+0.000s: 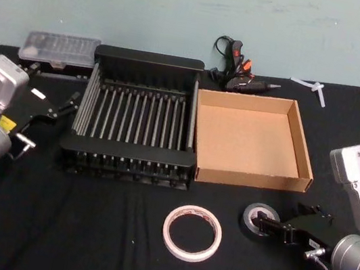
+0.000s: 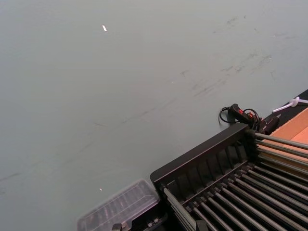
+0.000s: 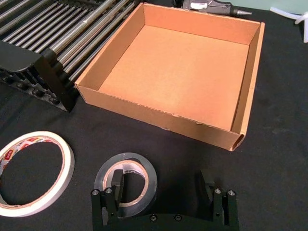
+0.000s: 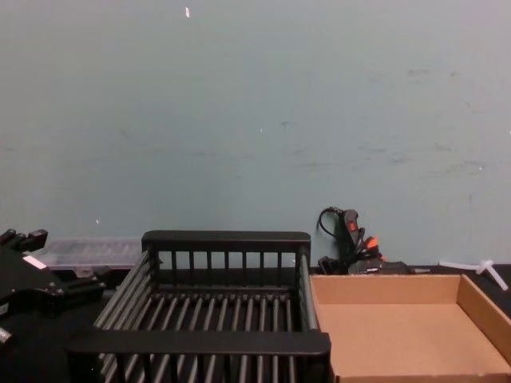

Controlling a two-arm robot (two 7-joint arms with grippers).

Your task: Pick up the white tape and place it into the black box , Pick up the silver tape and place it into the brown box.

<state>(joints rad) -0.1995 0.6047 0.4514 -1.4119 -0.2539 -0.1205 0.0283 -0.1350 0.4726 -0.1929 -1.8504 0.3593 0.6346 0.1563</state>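
Observation:
The silver tape [image 1: 247, 219] [image 3: 147, 168] lies flat on the black cloth in front of the brown box [image 1: 252, 179] [image 3: 159, 118]. My right gripper [image 1: 281, 220] [image 3: 161, 185] is low at the roll and open. One finger [image 3: 113, 190] sits over the roll's hole and the other stands off beyond its outer side. The white tape [image 1: 167, 229] [image 3: 68, 163] lies flat to the left of the silver roll, in front of the black box [image 1: 147, 58] [image 4: 223, 239] [image 2: 202, 154]. Both boxes hold nothing. My left gripper [image 1: 61, 108] hangs beside the crate's left wall.
A clear plastic case [image 1: 60, 51] [image 4: 92, 249] sits to the left of the crate at the back left. A black glue gun with its cord [image 1: 240, 76] [image 4: 351, 239] lies behind the brown box, and a white plastic piece [image 1: 314, 88] lies at the back right.

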